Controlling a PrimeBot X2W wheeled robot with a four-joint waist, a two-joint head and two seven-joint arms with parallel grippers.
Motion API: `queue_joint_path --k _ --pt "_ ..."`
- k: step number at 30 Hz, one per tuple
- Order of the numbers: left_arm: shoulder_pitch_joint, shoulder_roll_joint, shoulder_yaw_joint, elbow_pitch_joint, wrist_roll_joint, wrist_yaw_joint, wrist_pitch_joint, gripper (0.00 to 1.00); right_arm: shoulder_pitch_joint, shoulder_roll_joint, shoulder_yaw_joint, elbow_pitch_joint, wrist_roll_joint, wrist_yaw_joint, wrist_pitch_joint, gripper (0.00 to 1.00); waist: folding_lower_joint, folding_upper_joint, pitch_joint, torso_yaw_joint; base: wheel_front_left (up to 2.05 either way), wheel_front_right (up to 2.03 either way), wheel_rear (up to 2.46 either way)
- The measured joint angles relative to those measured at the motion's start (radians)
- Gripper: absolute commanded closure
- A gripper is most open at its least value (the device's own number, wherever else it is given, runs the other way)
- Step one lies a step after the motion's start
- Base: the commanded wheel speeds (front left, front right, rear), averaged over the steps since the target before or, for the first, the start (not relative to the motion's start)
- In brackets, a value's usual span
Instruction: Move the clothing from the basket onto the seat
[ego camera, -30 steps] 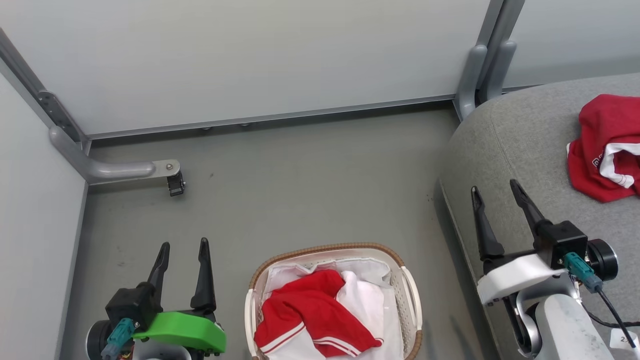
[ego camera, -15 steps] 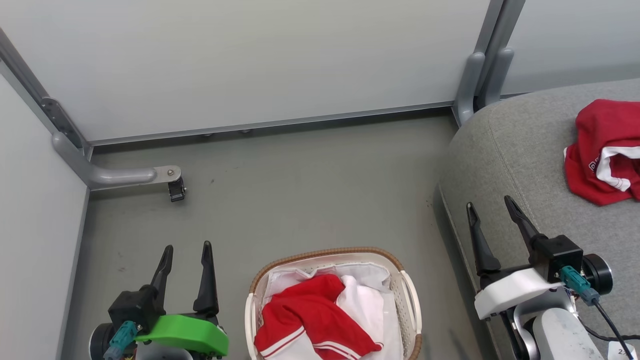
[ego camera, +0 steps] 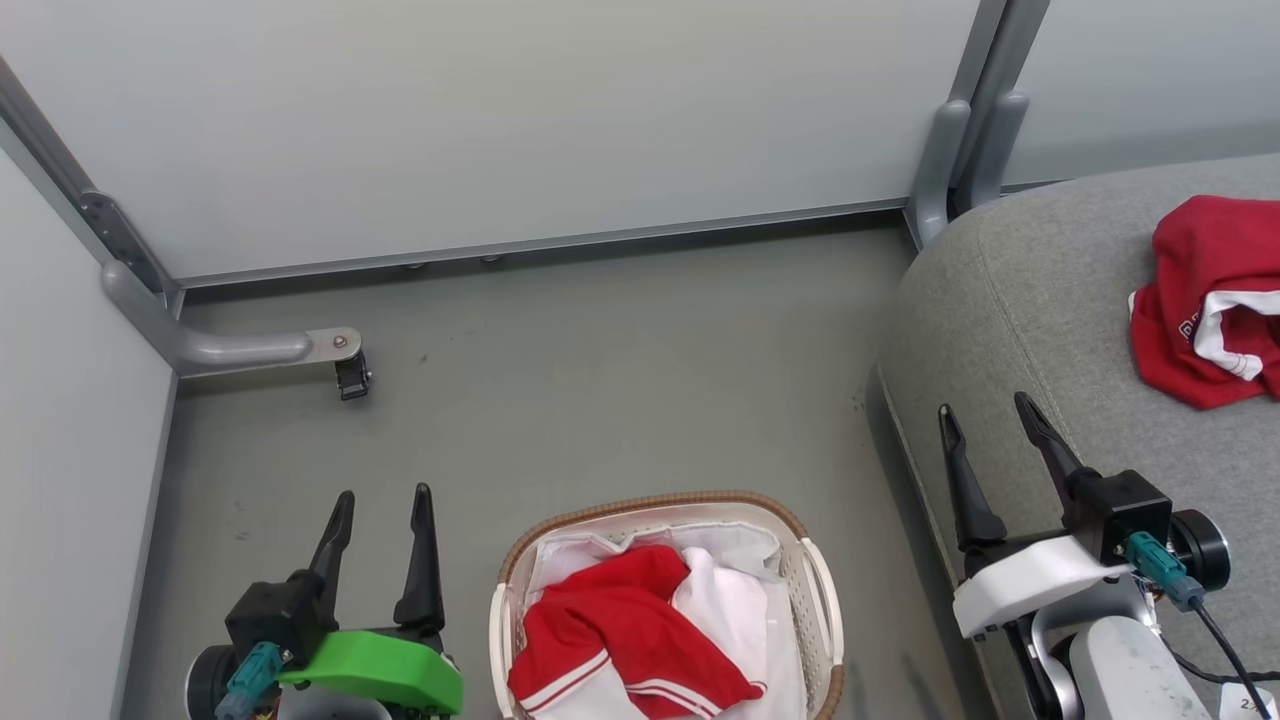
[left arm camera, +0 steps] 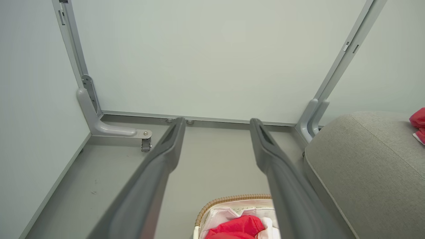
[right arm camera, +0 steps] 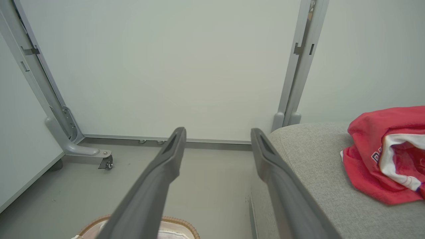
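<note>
The light was bright, even and diffuse in all three views. The wall (ego camera: 560, 110) carried no glare, just a faint grey gradient. Shadows were soft: a dim band lay on the floor (ego camera: 600, 380) along the seat (ego camera: 1040, 290) at 3 o'clock in the head view, and faint streaks fell near the basket (ego camera: 650, 497) at 5 o'clock. The head view was sharp throughout. In both wrist views the wide-angle lens splayed the posts (left arm camera: 69, 49) toward 10 and 2 o'clock. The fingers (left arm camera: 149, 179) of the left gripper (left arm camera: 216, 120) and the fingers (right arm camera: 149, 186) of the right gripper (right arm camera: 217, 129) turned soft toward 6 o'clock, close to the lens. The clothing (right arm camera: 382, 156) looked oversaturated and pinkish at 3 o'clock.
</note>
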Motion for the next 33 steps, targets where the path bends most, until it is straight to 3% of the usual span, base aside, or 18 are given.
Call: queue_joint_path --k 6,14,25,33 --pt "-0.017 0.000 -0.027 0.015 0.025 -0.010 0.000 0.00 -0.002 0.000 -0.009 -0.011 0.008 0.000 0.000 0.00 0.0000 0.0000 0.016 -0.002 0.00 0.00 0.00" --pt "-0.157 0.000 -0.106 0.109 0.095 -0.039 0.000 0.00 -0.039 0.000 -0.029 -0.034 0.007 0.000 0.000 0.00 0.0000 0.0000 0.064 -0.011 0.00 0.00 0.00" --pt "-0.449 0.001 -0.308 0.528 0.154 -0.053 0.016 0.00 -0.138 0.000 -0.026 -0.051 -0.008 0.000 0.000 0.00 0.0000 0.0000 0.201 -0.054 0.00 0.00 0.00" --pt "-0.586 0.022 -0.478 0.766 0.105 -0.056 0.084 0.00 -0.205 -0.001 -0.017 -0.074 -0.006 0.000 0.000 0.00 0.0000 0.0000 0.333 -0.107 0.00 0.00 0.00"
